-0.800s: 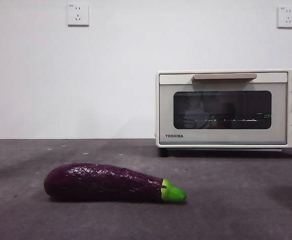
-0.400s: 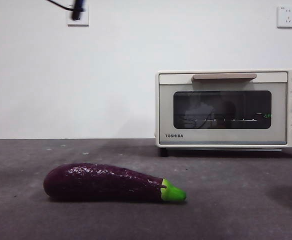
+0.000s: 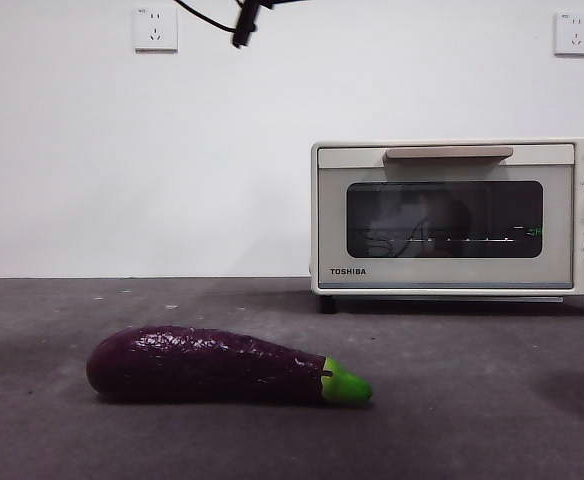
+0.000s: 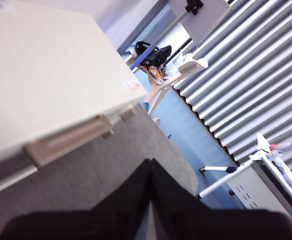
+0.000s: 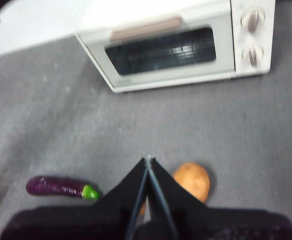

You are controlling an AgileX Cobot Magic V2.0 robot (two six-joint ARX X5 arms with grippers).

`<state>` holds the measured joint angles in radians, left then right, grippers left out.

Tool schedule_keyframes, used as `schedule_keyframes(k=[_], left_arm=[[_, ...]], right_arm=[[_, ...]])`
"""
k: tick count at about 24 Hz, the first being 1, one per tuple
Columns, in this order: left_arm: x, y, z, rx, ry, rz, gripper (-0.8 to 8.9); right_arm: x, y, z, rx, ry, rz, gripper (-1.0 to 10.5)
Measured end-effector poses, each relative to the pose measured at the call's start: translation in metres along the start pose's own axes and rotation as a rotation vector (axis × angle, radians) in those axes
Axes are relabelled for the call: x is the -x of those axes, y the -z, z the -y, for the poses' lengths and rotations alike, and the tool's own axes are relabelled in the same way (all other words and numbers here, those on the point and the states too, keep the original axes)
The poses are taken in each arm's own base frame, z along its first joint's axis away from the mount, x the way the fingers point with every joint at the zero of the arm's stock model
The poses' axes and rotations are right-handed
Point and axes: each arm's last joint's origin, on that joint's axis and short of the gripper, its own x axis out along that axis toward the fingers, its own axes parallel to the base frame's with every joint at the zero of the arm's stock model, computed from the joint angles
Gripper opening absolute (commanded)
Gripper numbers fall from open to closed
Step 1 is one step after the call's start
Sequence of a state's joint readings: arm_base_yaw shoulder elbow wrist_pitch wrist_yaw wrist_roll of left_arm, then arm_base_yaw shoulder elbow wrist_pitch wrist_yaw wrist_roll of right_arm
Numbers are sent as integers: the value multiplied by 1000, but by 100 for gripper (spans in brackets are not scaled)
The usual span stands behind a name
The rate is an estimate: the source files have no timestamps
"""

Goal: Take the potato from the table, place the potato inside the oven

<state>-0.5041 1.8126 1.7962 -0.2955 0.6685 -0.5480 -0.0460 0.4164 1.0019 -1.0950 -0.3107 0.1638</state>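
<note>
One potato (image 5: 191, 181) lies on the table (image 5: 266, 125) just beside the closed right end effector (image 5: 148, 162).

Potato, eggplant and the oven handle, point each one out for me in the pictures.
potato (image 5: 191, 181): right wrist view, middle of its orange-brown skin.
eggplant (image 3: 207, 365): front view, middle of the purple body.
oven handle (image 3: 449, 153): front view, middle of the beige bar on the shut door.
</note>
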Motion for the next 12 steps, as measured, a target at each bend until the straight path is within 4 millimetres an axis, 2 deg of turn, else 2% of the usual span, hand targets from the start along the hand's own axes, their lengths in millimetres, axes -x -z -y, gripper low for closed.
schedule_keyframes(k=[6, 10, 12], left_arm=[[-28, -6, -23, -2, -49, 4, -5], [-62, 0, -56, -8, -171, -29, -5], [-79, -2, -64, -45, -186, -31, -5]], right_arm=[[-12, -5, 3, -35, 18, -109, 1], [-22, -12, 5, -25, 23, -148, 1], [-29, -17, 7, -18, 24, -153, 1]])
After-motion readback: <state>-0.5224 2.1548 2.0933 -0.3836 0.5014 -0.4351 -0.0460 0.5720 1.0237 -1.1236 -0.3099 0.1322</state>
